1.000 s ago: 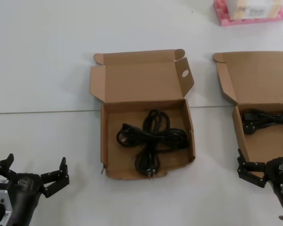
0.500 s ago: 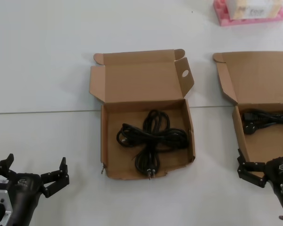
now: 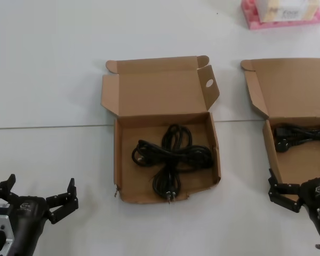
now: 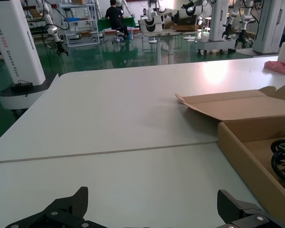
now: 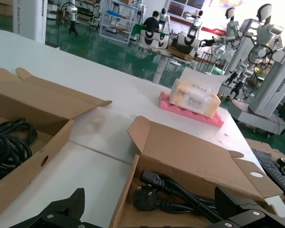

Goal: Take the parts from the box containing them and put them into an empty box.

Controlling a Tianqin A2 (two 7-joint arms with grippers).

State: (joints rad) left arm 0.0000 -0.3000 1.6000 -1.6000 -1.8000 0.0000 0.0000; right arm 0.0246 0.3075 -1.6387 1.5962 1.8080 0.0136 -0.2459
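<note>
Cables: one black coiled bundle [image 3: 170, 160] lies flat in the left-hand box [image 3: 124, 176], plug end touching that box's near wall. Second cable [image 3: 301, 136] sits in the right-hand box [image 3: 272, 154], partly out of view. Left gripper [image 3: 40, 200] hovers over bare white table [image 3: 53, 64], near-left of the left-hand box, fingers spread (nothing held). Right gripper [image 3: 280, 189] hangs at the right-hand box's near corner, fingers also spread. Pink foam tray [image 3: 280, 18] far behind.
</note>
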